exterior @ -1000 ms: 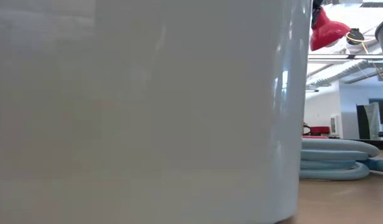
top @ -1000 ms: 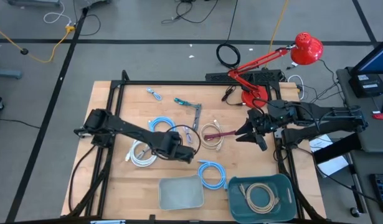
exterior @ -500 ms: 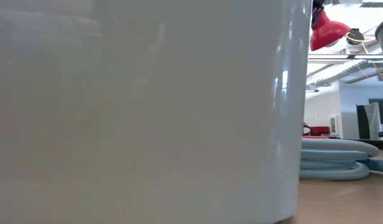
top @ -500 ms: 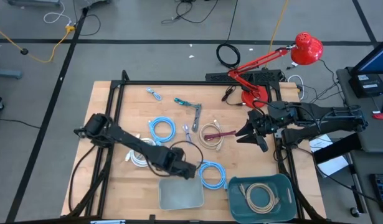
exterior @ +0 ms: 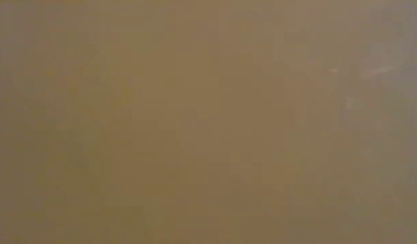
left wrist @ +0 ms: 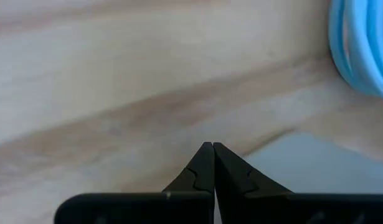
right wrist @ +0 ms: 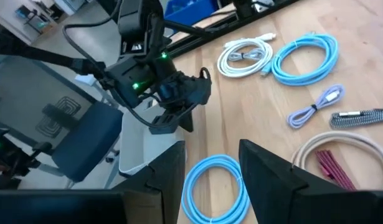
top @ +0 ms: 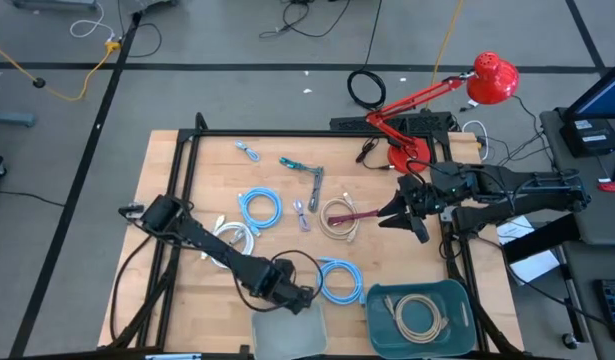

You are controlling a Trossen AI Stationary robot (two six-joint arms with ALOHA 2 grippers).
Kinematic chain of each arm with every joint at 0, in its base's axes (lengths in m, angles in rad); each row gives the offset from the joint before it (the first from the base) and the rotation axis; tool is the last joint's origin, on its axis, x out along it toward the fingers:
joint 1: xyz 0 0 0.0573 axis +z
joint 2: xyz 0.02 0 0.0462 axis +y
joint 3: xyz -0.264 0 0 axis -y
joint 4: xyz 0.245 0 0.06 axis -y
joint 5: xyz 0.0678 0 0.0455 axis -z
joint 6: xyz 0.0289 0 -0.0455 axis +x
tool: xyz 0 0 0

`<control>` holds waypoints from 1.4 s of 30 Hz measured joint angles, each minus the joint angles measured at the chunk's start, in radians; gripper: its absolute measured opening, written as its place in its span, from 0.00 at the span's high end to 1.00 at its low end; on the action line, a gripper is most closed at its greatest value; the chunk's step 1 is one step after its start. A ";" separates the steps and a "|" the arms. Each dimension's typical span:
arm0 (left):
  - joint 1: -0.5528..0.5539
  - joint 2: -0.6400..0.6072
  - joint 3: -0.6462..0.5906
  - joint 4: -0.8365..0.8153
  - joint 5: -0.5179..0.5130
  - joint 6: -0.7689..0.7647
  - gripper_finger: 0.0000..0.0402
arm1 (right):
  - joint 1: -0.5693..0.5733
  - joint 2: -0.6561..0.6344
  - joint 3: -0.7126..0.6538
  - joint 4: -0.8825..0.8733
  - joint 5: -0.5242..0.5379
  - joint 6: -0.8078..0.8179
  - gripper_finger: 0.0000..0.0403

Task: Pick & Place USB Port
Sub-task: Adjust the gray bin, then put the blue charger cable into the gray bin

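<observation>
My left gripper [top: 299,298] [left wrist: 213,149] is shut with nothing between its fingers. It points steeply down at the far rim of a grey tray [top: 297,325] [left wrist: 316,168] near the table's front edge. Beside it lies a light blue cable coil [top: 337,280] [left wrist: 359,50]. A white coil [top: 232,240], another blue coil [top: 259,208], a small lilac cable [top: 302,215] and a beige coil with a maroon tie [top: 339,218] lie flat mid-table. My right gripper [top: 395,215] [right wrist: 210,168] hangs open above the table's right side, holding nothing. The low view shows only a brown blur. My left gripper's shut fingertips [left wrist: 207,163] stand over the line where the wooden top meets the grey tray's far rim [left wrist: 266,152], coming from above. I cannot tell whether they touch the tray.
A teal bin [top: 449,300] with a beige coil inside stands at the near right corner. A red desk lamp [top: 427,110] stands at the far right. Small cables [top: 249,152] [top: 305,172] lie toward the far edge. Black frame rails [top: 182,170] border the table.
My left gripper has swung from the cables in the table's middle toward the near edge and down to the grey tray, tipping more steeply downward and staying shut. The low view has gone from the tray's grey wall to a brown blur.
</observation>
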 joint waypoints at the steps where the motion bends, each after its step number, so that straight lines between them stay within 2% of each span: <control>1: 0.005 -0.002 0.000 -0.009 -0.009 0.000 1.00 | 0.000 0.000 0.000 0.005 0.001 0.000 0.64; 5: 0.042 -0.003 0.000 -0.077 -0.070 -0.012 1.00 | 0.000 0.000 0.000 0.024 0.001 0.002 0.64; 11: 0.104 -0.066 0.000 -0.319 -0.076 -0.117 1.00 | 0.000 0.002 0.000 0.024 -0.002 0.014 0.64; 17: 0.031 -0.198 -0.012 -0.596 -0.059 -0.312 1.00 | 0.000 0.002 0.000 0.008 -0.006 0.029 0.64; 19: -0.018 -0.253 -0.062 -0.571 -0.032 -0.397 1.00 | 0.000 0.002 0.000 0.000 -0.007 0.029 0.64; 23: -0.152 -0.319 -0.196 -0.328 -0.014 -0.623 1.00 | 0.000 0.001 0.000 0.000 -0.027 0.017 0.64; 25: -0.203 -0.311 -0.225 -0.264 0.017 -0.642 1.00 | 0.000 0.001 0.000 0.002 -0.030 0.008 0.64; 28: -0.207 -0.291 -0.225 -0.294 0.016 -0.634 1.00 | 0.000 0.001 0.000 0.002 -0.030 -0.007 0.64; 31: -0.144 -0.309 -0.225 -0.419 -0.023 -0.606 1.00 | 0.000 0.003 0.000 0.014 -0.030 -0.014 0.64; 35: 0.010 -0.394 -0.225 -0.589 -0.089 -0.498 1.00 | 0.000 0.006 0.000 0.027 -0.029 -0.014 0.64; 39: 0.233 -0.504 -0.225 -0.725 -0.135 -0.286 1.00 | 0.000 0.010 0.000 0.031 -0.029 -0.008 0.64; 42: 0.429 -0.575 -0.225 -0.764 -0.172 -0.085 1.00 | 0.000 0.009 0.000 0.031 -0.029 0.008 0.64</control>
